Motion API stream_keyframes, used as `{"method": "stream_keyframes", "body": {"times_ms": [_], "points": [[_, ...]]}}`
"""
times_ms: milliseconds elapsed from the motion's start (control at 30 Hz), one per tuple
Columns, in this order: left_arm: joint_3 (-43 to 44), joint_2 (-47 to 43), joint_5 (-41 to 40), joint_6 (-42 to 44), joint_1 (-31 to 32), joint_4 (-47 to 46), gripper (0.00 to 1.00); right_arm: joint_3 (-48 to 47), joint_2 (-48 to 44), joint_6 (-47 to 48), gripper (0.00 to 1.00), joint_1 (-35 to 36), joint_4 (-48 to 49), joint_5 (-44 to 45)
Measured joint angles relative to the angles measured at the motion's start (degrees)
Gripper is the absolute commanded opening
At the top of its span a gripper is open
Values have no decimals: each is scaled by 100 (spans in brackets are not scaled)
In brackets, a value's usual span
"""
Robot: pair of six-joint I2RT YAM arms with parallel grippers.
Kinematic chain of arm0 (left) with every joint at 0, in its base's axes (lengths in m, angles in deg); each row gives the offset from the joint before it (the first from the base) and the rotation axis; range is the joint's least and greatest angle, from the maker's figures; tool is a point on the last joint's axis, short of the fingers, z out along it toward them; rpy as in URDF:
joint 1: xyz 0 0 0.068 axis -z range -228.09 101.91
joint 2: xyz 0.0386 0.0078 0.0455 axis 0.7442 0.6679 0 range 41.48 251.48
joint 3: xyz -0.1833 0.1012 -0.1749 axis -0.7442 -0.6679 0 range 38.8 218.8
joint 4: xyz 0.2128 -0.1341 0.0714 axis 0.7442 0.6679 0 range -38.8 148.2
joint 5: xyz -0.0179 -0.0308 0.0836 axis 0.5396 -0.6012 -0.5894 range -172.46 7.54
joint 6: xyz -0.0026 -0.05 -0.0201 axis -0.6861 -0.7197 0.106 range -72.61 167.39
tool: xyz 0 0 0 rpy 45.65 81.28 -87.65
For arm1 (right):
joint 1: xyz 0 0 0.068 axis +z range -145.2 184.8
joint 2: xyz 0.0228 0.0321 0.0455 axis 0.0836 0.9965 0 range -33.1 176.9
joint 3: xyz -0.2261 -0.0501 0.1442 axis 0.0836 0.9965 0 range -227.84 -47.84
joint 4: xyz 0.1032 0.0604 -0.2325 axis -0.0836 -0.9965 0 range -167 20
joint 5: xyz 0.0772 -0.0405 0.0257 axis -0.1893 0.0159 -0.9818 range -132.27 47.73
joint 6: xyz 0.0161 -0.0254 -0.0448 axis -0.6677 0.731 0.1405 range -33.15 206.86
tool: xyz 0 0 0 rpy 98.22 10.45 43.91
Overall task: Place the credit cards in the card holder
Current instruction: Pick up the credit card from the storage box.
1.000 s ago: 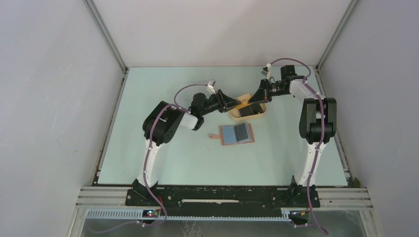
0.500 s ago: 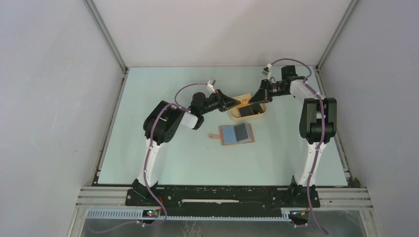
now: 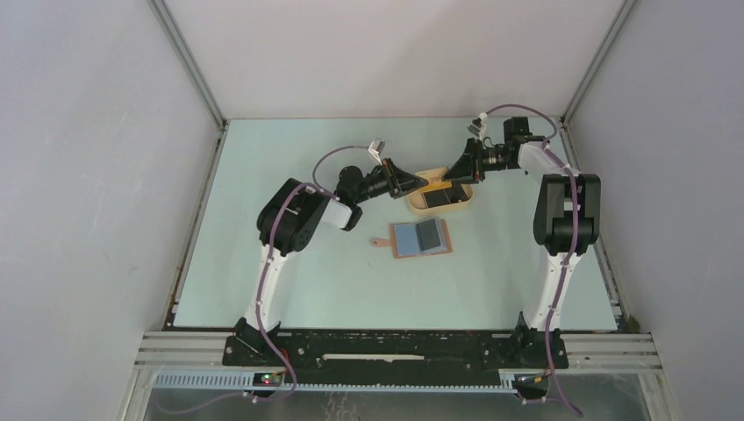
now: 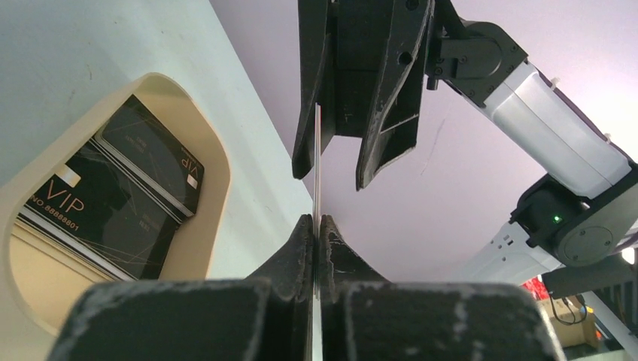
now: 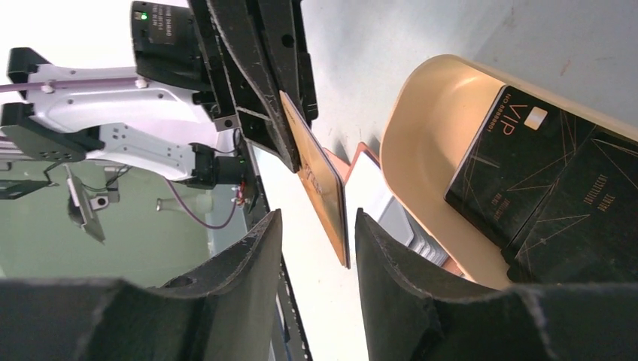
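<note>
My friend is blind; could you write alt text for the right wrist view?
An orange card, pinched by the left fingers, hangs between the open right fingers. A beige tray of black cards sits to the right.

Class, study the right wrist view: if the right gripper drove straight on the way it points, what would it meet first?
Probably the orange credit card, clamped by the left gripper and reaching between the open fingertips of the right gripper; the left gripper lies just behind it. Depth is unclear.
</note>
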Motion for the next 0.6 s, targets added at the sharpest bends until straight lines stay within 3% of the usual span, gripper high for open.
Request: {"method": "stream_keyframes", "body": {"times_ms": [300, 433, 533, 600], "points": [[234, 109, 380, -275, -13, -232, 1, -20, 0, 236, 39, -116, -330, -621], [313, 109, 531, -380, -13, -319, 6, -216, 52, 616, 22, -96, -785, -831], [372, 109, 608, -442, -24, -404, 19, -437, 136, 960, 0, -66, -1145, -918], [376, 109, 638, -468, -35, -455, 33, -533, 177, 1106, 0, -48, -1327, -942]]}}
